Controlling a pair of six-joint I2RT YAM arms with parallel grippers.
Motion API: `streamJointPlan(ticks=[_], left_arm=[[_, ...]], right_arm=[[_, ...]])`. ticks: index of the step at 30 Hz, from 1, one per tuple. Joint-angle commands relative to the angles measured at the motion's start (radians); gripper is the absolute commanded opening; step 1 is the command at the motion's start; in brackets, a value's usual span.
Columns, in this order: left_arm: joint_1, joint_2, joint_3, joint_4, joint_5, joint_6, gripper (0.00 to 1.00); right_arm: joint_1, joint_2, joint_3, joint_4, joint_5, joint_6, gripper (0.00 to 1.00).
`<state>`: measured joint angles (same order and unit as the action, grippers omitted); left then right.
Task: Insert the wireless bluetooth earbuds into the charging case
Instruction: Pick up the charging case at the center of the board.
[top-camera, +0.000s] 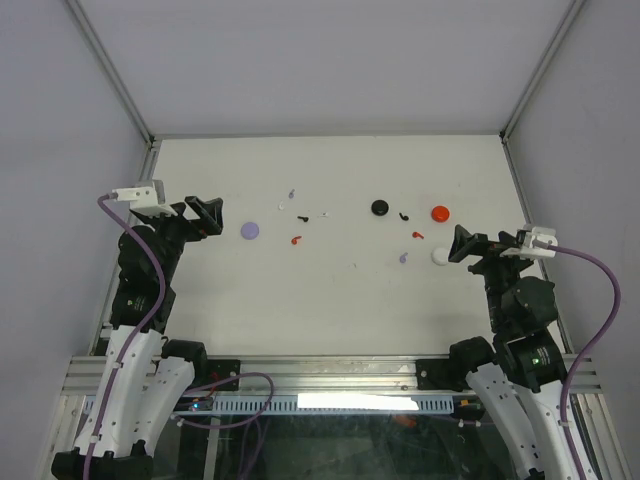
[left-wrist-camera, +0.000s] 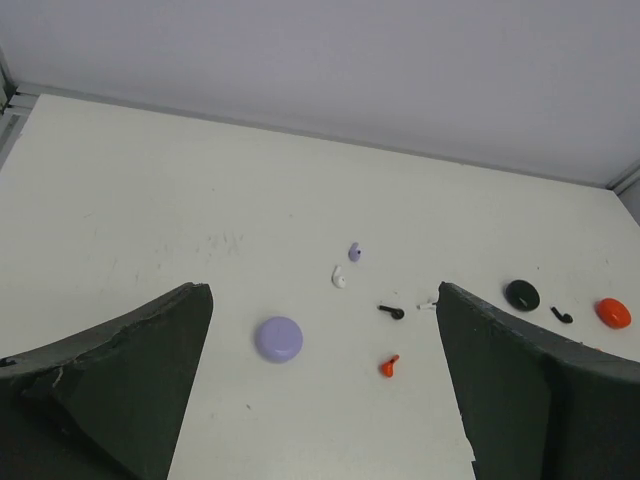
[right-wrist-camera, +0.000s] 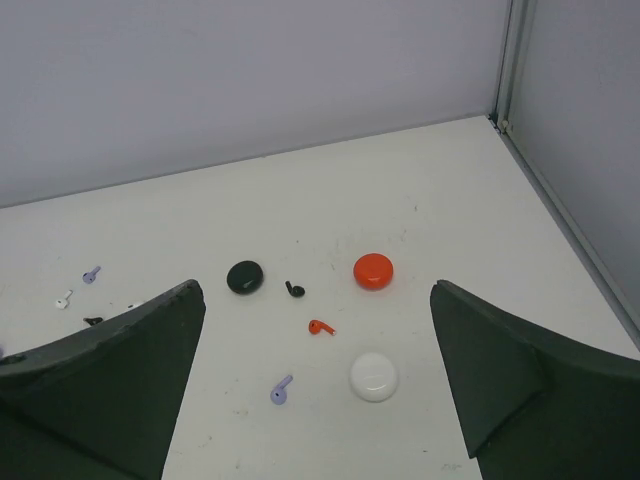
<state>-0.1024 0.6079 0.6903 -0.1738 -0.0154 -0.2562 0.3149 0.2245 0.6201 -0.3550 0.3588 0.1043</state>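
Four round closed charging cases lie on the white table: lavender (top-camera: 249, 230) (left-wrist-camera: 279, 338), black (top-camera: 379, 207) (right-wrist-camera: 244, 277), red (top-camera: 440, 213) (right-wrist-camera: 373, 271) and white (top-camera: 439, 257) (right-wrist-camera: 374, 377). Tiny earbuds are scattered between them: a lavender bud (left-wrist-camera: 354, 252), white bud (left-wrist-camera: 338, 277), black bud (left-wrist-camera: 391, 311) and red bud (left-wrist-camera: 389, 366) near the lavender case; a black bud (right-wrist-camera: 294, 290), red bud (right-wrist-camera: 319, 327) and lavender bud (right-wrist-camera: 281, 390) near the white case. My left gripper (top-camera: 208, 217) (left-wrist-camera: 322, 330) hangs open left of the lavender case. My right gripper (top-camera: 465, 245) (right-wrist-camera: 317, 300) hangs open right of the white case. Both hold nothing.
Grey enclosure walls bound the table (top-camera: 330, 300) at the back and sides, with metal corner posts (right-wrist-camera: 505, 60). Both arm bases sit at the near edge on an aluminium rail (top-camera: 330, 375).
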Motion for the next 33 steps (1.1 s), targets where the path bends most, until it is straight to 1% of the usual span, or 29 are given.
streamJointPlan(ticks=[1,8,14,19,23,27,30,33], left_arm=[[0.015,-0.003,0.008,0.057,0.020,-0.022,0.99],[0.014,0.048,0.036,0.041,0.010,-0.073,0.99],[0.014,0.184,0.123,-0.093,0.069,-0.152,0.99],[0.013,0.332,0.163,-0.215,0.080,-0.197,0.99],[0.007,0.464,0.194,-0.283,0.053,-0.219,0.99],[-0.028,0.601,0.241,-0.316,-0.009,-0.228,0.99],[-0.058,0.709,0.302,-0.341,-0.022,-0.205,0.99],[-0.093,0.828,0.363,-0.365,-0.078,-0.167,0.99]], right_arm=[[0.001,-0.007,0.017,0.059,0.004,0.006,0.99],[-0.005,-0.028,0.010,0.060,0.002,0.002,0.99],[-0.008,-0.016,0.009,0.054,-0.008,0.002,0.99],[-0.008,-0.015,0.010,0.052,-0.022,0.003,0.99],[-0.007,-0.029,-0.003,0.060,-0.014,0.002,0.99],[-0.008,-0.036,-0.006,0.063,-0.029,0.005,0.99],[-0.008,-0.043,-0.008,0.068,-0.031,0.005,0.99],[-0.008,-0.059,-0.015,0.070,-0.025,0.002,0.99]])
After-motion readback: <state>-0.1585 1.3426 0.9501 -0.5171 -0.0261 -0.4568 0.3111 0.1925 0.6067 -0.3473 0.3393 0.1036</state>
